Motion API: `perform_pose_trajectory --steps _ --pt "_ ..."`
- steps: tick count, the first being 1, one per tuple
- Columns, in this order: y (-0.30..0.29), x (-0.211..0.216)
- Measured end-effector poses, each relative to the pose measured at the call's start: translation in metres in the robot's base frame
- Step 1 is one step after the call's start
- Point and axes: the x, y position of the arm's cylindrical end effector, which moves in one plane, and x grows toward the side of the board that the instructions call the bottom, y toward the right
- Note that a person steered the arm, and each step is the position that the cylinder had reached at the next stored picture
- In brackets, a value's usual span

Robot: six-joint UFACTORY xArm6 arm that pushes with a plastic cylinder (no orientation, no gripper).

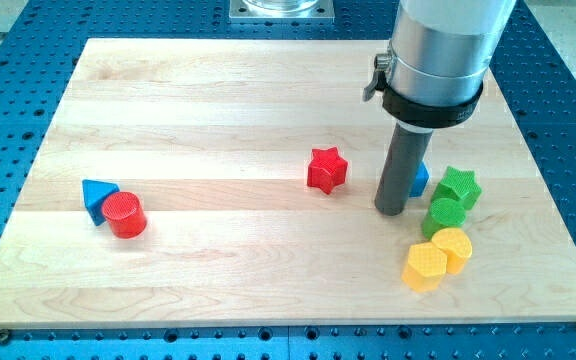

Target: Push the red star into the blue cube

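The red star lies near the middle of the wooden board. The blue cube is to its right, mostly hidden behind my rod; only a small blue part shows at the rod's right side. My tip rests on the board between the two, a short gap to the right of the red star and right in front of the blue cube. The tip is not touching the star.
A green star, a green cylinder, a yellow heart-shaped block and a yellow hexagonal block cluster right of the tip. A blue triangular block and a red cylinder sit at the view's left.
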Motion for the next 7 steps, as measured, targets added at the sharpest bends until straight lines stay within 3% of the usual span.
perform_pose_trajectory --steps 2,3,4,5,7 --pt "0.001 -0.008" --pt "-0.033 0.028" --pt "-0.076 0.025" --pt "-0.105 -0.002" --pt "-0.109 -0.047"
